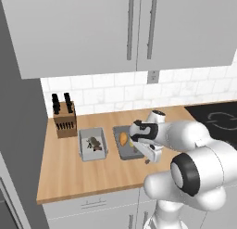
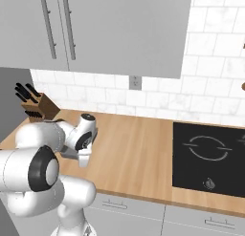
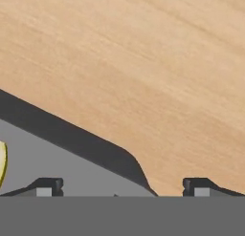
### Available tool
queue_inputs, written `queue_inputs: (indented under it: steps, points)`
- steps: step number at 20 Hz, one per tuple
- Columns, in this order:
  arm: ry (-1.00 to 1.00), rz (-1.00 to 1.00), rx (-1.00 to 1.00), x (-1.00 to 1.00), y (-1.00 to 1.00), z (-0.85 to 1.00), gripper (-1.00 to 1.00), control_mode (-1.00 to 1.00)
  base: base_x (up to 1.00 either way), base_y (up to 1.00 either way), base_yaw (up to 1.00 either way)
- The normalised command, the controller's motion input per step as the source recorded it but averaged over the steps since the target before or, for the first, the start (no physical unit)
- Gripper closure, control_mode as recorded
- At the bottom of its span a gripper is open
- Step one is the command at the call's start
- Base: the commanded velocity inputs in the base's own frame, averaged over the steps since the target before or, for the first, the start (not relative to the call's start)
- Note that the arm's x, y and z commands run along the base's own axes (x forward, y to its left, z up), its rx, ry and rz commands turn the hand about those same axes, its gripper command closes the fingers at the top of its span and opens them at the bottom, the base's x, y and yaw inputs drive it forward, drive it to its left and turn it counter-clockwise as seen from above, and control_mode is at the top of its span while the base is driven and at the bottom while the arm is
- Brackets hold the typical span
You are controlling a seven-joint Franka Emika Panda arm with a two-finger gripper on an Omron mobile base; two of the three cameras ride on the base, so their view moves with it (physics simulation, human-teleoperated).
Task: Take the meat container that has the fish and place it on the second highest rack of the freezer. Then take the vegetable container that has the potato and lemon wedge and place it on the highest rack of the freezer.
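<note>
No readable text, labels or numbers anywhere. Only unlettered ring marks on the black cooktop [image 2: 208, 159].

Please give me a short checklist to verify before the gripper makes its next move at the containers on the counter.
1. Gripper open: ok, fingertips stand wide apart.
2. Gripper empty: ok, nothing between the fingertips.
3. Right container first: not ok; the gripper straddles the dark vegetable container rim, while the light meat container sits beside it.
4. Both containers flat on the counter: ok.
5. Knife block clear of the arm: ok.
6. Freezer rack free: cannot tell.
</note>
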Motion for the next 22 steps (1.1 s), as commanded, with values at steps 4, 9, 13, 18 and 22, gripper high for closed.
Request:
queue_inputs:
  steps: [4,9,13,18,22]
  points:
    - [0.0,-0.04,0.0,0.14,0.17,-0.19,1.0,-1.0,0.0,0.0,0.0]
    - [0.0,-0.03,0.0,0.14,0.05,-0.12,1.0,-1.0,0.0,0.0,0.0]
    - [0.0,-0.07,0.0,0.0,-0.08,-0.01,1.0,-1.0,0.0,0.0,0.0]
    - [-0.14,-0.18,0.02,-0.51,-0.12,0.5,1.0,-1.0,0.0,0.0,0.0]
    - [-0.23,-0.11,0.0,-0.41,0.0,0.62,1.0,-1.0,0.0,0.0,0.0]
